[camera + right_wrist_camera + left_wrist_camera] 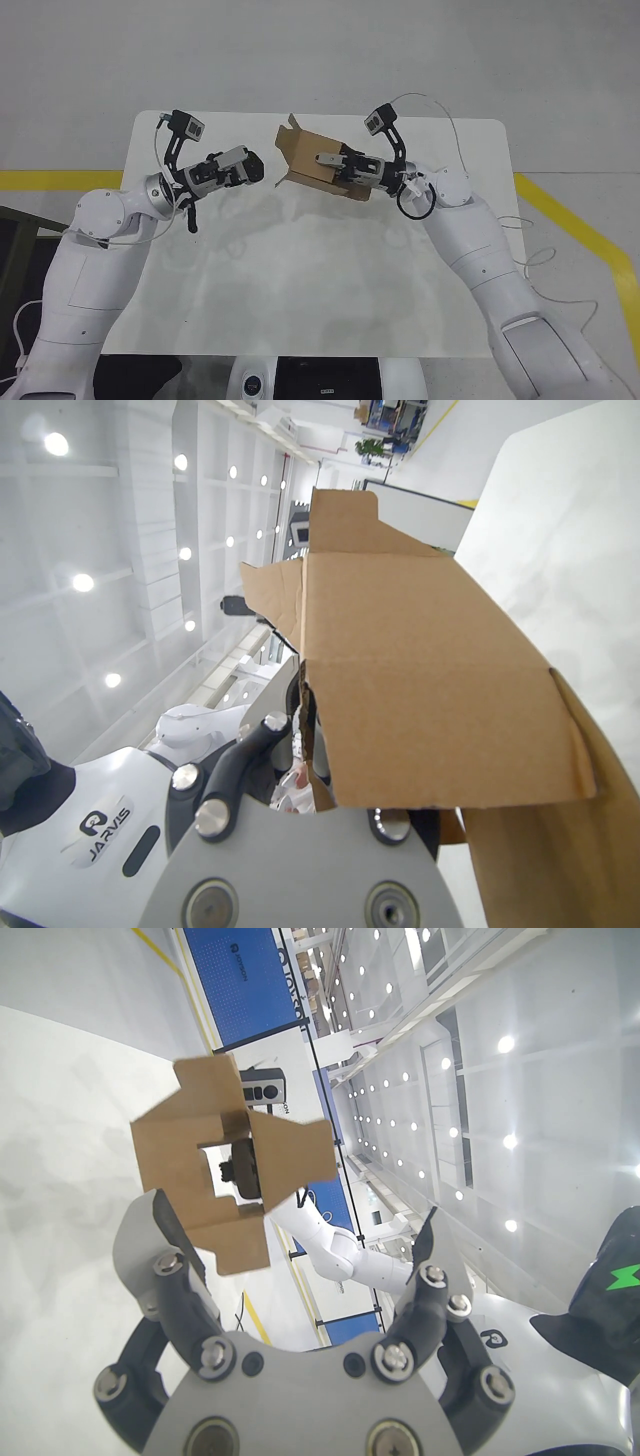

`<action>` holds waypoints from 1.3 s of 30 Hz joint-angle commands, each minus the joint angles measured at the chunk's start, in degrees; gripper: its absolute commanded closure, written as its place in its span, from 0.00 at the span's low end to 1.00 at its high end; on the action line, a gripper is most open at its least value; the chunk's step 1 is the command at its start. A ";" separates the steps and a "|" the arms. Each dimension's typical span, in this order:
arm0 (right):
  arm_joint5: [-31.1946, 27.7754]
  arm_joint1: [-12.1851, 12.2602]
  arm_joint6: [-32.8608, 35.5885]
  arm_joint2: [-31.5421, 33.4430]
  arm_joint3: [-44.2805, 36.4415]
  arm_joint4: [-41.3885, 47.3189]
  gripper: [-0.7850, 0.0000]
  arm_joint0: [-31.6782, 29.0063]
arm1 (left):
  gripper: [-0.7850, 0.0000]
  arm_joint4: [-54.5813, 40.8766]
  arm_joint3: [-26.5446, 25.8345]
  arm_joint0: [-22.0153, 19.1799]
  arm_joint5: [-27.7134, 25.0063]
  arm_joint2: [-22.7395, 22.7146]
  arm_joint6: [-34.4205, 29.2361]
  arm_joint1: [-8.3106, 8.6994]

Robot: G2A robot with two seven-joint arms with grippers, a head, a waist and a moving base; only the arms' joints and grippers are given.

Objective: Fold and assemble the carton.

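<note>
From above, my left arm is bent in over the white table (300, 300), its forearm running toward the middle, and my left claw (258, 166) points at the carton (310, 160), near it but apart. My right arm comes in from the other side, and my right claw (340, 162) grips the carton over the far half of the table. The carton's long axis runs across the table from one claw toward the other, flapped end toward my left side. A yellow floor line (60, 180) passes beyond the table's edge.

At my left wrist, my left claw (295, 1233) is spread wide and holds nothing. The carton (295, 1153) hangs in the air ahead of it, open end facing me, flaps splayed outward. Through the opening I see a dark finger (246, 1168) of my right claw inside.

At my right wrist, my right claw (312, 730) pinches a carton (415, 680) wall at its near end. The brown panel stretches away from the wrist and hides the farther finger.
</note>
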 commanded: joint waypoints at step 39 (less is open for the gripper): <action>3.16 -1.33 -1.89 -2.76 -1.93 -2.82 1.00 -0.78 | 0.00 0.90 -0.52 -0.41 -0.30 -0.02 1.20 -0.46</action>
